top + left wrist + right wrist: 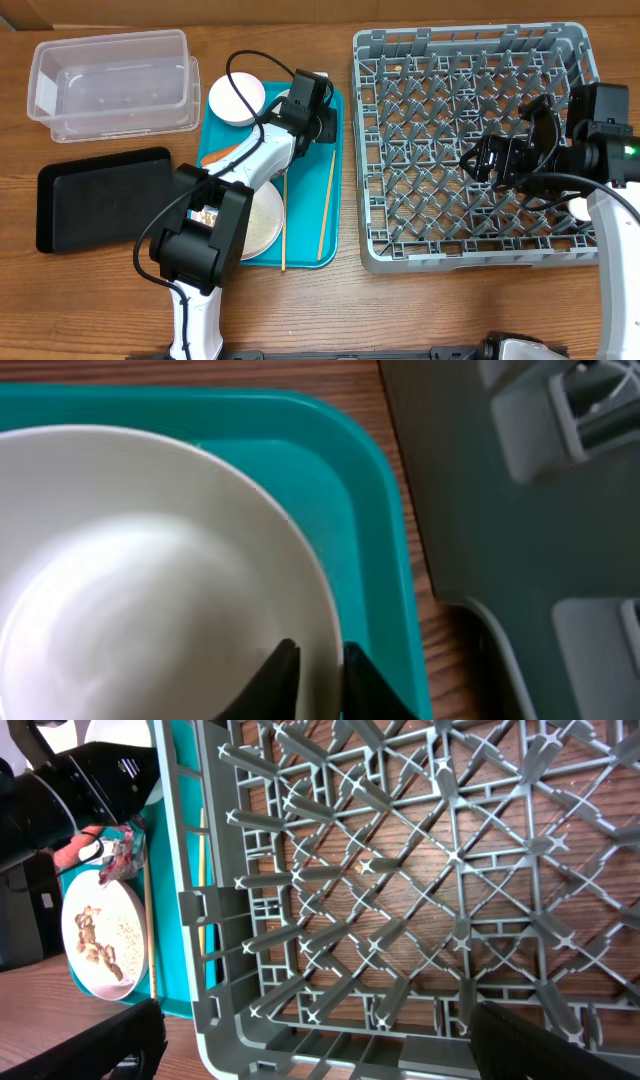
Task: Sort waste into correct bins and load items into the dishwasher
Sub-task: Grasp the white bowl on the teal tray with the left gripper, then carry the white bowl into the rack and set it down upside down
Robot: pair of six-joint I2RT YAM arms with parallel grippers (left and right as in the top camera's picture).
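Note:
My left gripper (303,100) is over the back right corner of the teal tray (333,180). In the left wrist view its fingers (320,675) straddle the rim of a white bowl (150,580), one inside and one outside, closed on it. A second white bowl (238,98) sits to its left. The white plate (262,228) holds nut-shell scraps (95,935). The carrot (220,155) and red wrapper (122,860) lie by it. Two chopsticks (326,205) lie on the tray. My right gripper (490,160) hangs open and empty over the grey dish rack (470,255), also seen in the right wrist view (320,1050).
The clear tub (110,85) stands at the back left, with the black tray (100,195) in front of it. The dish rack's left wall (520,540) stands close beside the teal tray's right edge (385,560). My left arm lies across the tray.

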